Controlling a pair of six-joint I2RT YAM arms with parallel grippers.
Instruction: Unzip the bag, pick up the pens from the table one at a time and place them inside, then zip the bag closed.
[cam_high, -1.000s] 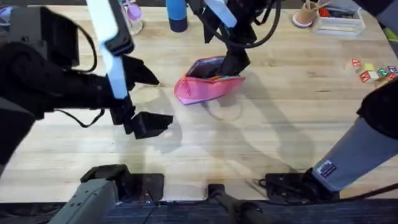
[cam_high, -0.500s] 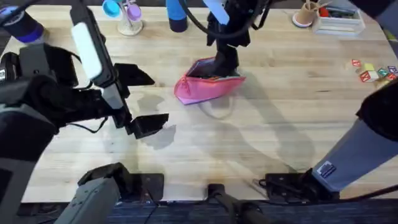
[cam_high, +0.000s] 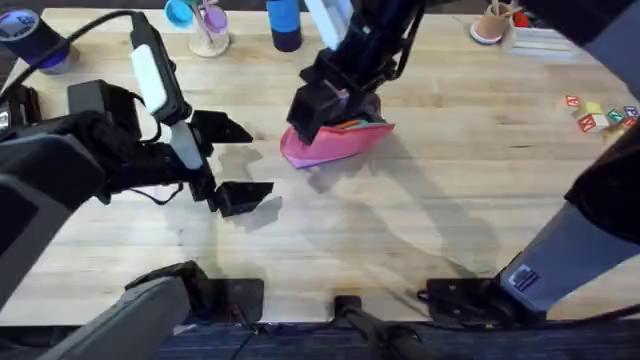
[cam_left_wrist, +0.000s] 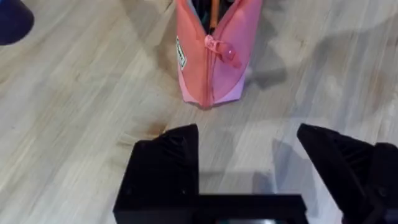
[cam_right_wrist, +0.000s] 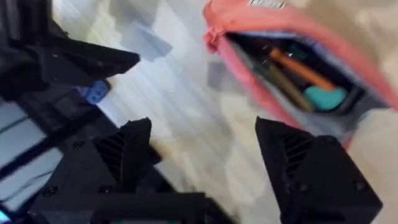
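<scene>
The pink bag (cam_high: 338, 142) lies on the table (cam_high: 420, 220) at centre back, its zipper open. In the right wrist view the bag (cam_right_wrist: 249, 18) gapes, with the orange pen (cam_right_wrist: 300, 69) inside next to a darker slim pen (cam_right_wrist: 277, 79) and a teal item (cam_right_wrist: 323, 97). My right gripper (cam_high: 318, 102) hovers just above the bag's left end; its fingers (cam_right_wrist: 127, 152) are open and empty. My left gripper (cam_high: 236, 162) is open, a short way left of the bag. In its wrist view the zipper pull (cam_left_wrist: 222, 51) hangs on the bag's near end (cam_left_wrist: 211, 68).
Along the back edge stand a blue cylinder (cam_high: 285, 25), a small stand with teal and purple cups, a dark blue cup (cam_high: 25, 35), a wooden cup (cam_high: 490, 22) and a white tray (cam_high: 545, 38). Small coloured blocks (cam_high: 600, 112) lie at the right.
My right gripper has turned and shifted toward the front, over the bag's left end. The left arm has come down slightly, its gripper still open.
</scene>
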